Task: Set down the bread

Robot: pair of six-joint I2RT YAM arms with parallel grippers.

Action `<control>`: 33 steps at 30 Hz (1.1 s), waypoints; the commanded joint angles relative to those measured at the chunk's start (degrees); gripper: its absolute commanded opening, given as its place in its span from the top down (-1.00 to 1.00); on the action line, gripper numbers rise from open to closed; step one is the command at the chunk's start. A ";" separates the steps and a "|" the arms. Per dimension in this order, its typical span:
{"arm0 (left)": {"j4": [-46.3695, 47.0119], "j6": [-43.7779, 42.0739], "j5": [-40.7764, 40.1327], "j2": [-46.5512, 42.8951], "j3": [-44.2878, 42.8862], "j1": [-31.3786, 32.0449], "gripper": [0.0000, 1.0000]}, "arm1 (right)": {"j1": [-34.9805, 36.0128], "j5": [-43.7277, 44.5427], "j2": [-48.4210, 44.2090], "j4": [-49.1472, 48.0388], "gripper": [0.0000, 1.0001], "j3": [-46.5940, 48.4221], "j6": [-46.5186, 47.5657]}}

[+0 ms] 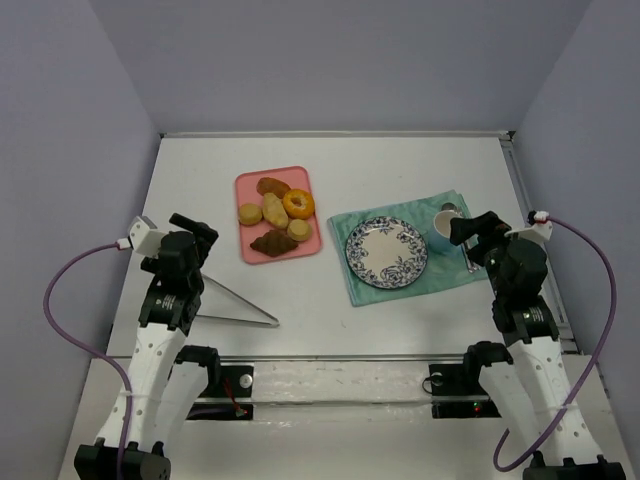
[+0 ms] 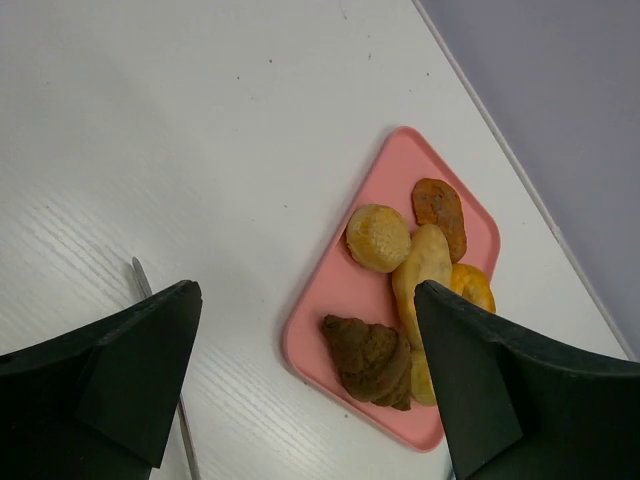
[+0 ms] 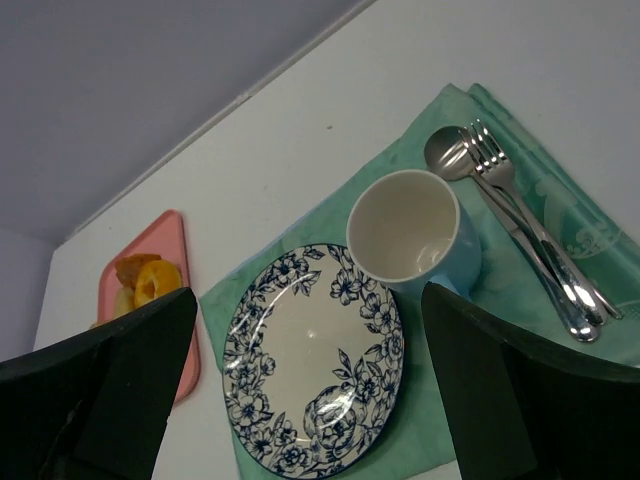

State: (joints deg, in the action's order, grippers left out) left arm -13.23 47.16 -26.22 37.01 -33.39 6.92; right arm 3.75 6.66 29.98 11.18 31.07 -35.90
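The bread (image 1: 299, 229) lay at the near right corner of the pink tray (image 1: 308, 178), just beside the croissant (image 1: 272, 242) and the donut (image 1: 298, 203). The left end effector (image 1: 196, 228) hovered over the worktop (image 1: 400, 160) left of the tray, fingers apart and empty. The right end effector (image 1: 468, 226), likewise apart and empty, hung over the green cloth (image 1: 340, 230) by the cup (image 3: 410, 235).

Bright, even overhead light, soft shadows, sharp focus, slight wrist-view edge distortion.
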 commanded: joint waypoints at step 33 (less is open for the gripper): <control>2.60 5.84 10.13 6.93 16.25 -0.24 -0.98 | -0.14 5.21 3.77 2.18 -1.00 1.19 -0.14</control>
State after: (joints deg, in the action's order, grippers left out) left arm -11.88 52.62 -15.46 41.87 -16.62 6.92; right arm 3.75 9.10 34.46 13.43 31.07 -35.92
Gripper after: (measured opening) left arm 0.990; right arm 0.997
